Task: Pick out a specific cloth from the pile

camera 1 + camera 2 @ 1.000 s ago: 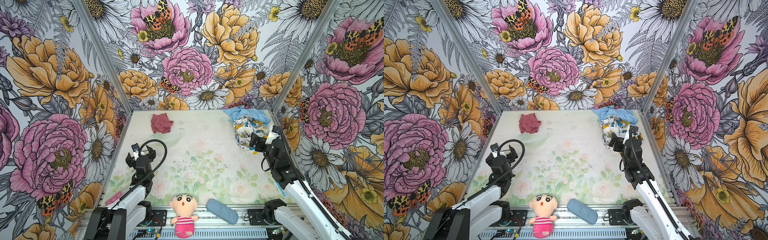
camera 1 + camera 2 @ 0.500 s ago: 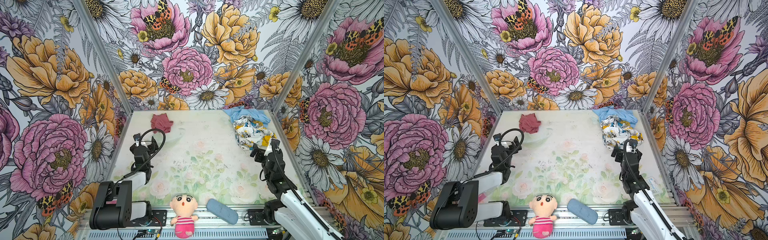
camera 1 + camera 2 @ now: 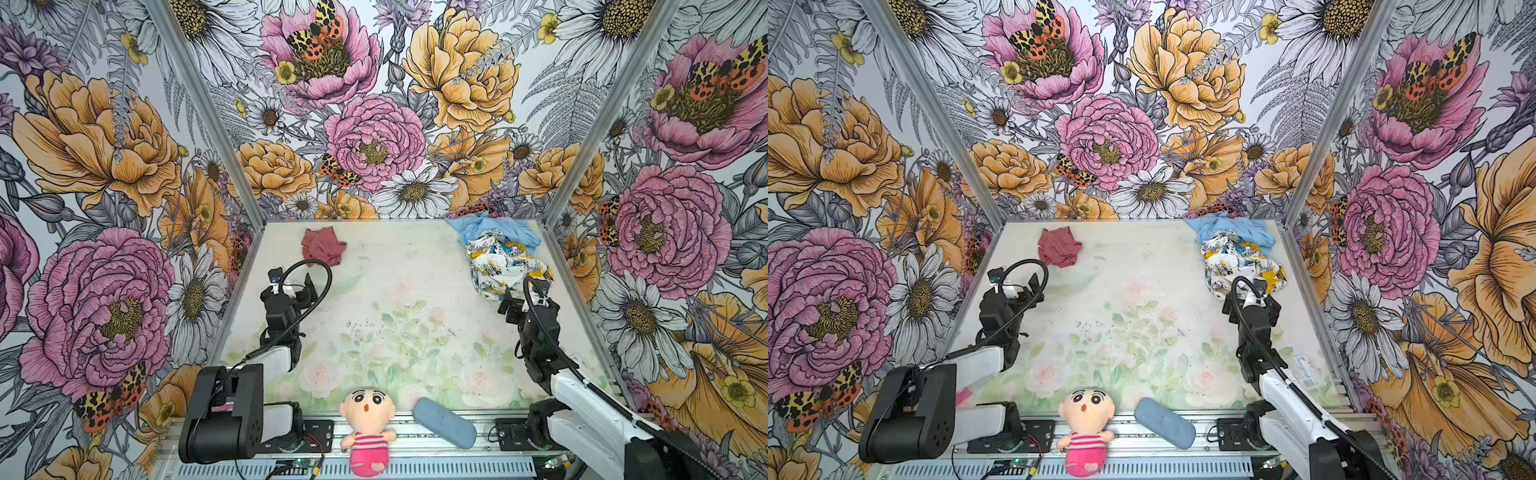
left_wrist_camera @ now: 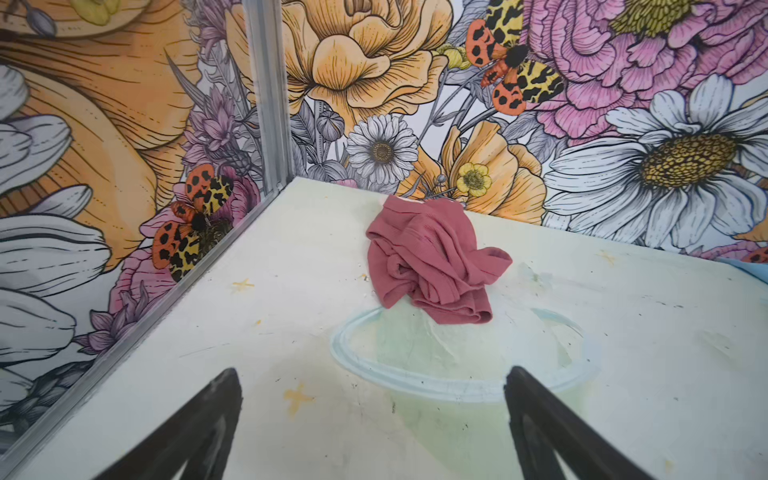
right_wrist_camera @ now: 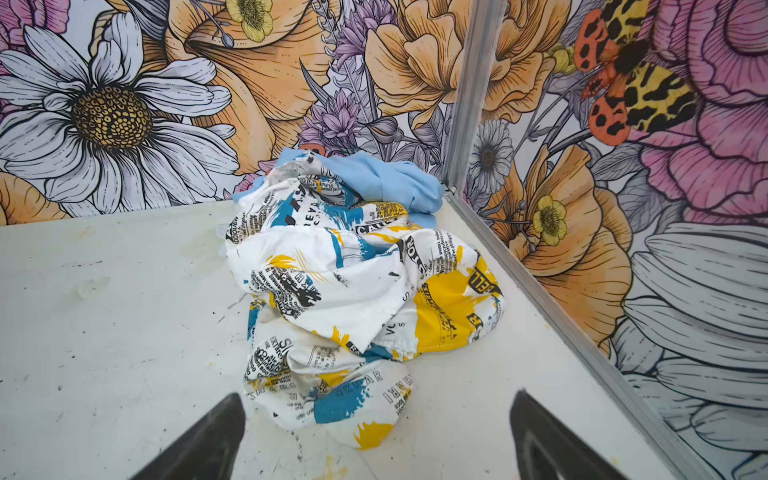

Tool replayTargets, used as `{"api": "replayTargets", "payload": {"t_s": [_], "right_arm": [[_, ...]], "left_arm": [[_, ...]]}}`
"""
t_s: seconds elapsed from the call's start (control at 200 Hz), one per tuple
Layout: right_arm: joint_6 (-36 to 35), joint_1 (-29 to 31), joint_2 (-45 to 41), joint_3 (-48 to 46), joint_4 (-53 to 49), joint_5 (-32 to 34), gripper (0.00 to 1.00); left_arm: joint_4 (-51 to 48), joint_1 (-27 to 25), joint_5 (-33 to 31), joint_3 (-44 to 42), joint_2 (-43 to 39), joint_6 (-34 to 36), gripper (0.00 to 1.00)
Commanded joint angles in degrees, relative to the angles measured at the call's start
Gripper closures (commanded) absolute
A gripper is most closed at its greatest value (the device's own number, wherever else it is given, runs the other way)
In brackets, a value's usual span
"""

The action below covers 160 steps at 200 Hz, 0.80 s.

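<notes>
Floral-walled desk (image 3: 395, 291), rose-red cloth (image 3: 322, 247) crumpled alone near far left corner, pile (image 3: 505, 262) heaped in far right corner, left hand (image 4: 372, 370) wide and empty facing cloth, right hand (image 5: 376, 395) wide, empty, facing pile

A doll (image 3: 368, 415) in pink stripes lies at the table's (image 3: 395, 266) near edge, a grey-blue pouch (image 3: 444, 422) just beside it, floral walls (image 3: 374, 124) all round.
</notes>
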Motion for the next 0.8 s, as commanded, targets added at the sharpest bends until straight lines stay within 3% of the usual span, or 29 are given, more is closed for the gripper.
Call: {"api": "replayTargets", "payload": {"t_s": [0.0, 0.13, 0.34, 0.595, 0.796], "right_arm": [[-1.04, -0.91, 4.03, -2.12, 11.57, -0.53, 0.00], [-3.04, -2.17, 11.91, -3.13, 23.61, -2.14, 0.00], [-9.27, -3.83, 22.38, 0.00, 33.04, -5.18, 0.00], [-6.43, -9.78, 35.13, 0.31, 44.42, -16.24, 0.00], [-7.67, -10.25, 33.62, 6.84, 29.50, -22.09, 0.01]], "left_arm": [[12.14, 1.55, 6.24, -0.89, 8.15, 0.05, 0.01], [23.57, -0.73, 6.89, -3.51, 14.10, 2.80, 0.01], [24.40, -1.42, 1.38, -4.73, 13.54, 1.87, 0.01], [17.00, -5.00, -8.89, -1.17, 12.64, 3.17, 0.01], [11.33, -5.18, -8.00, 1.68, 12.53, 3.59, 0.01]]}}
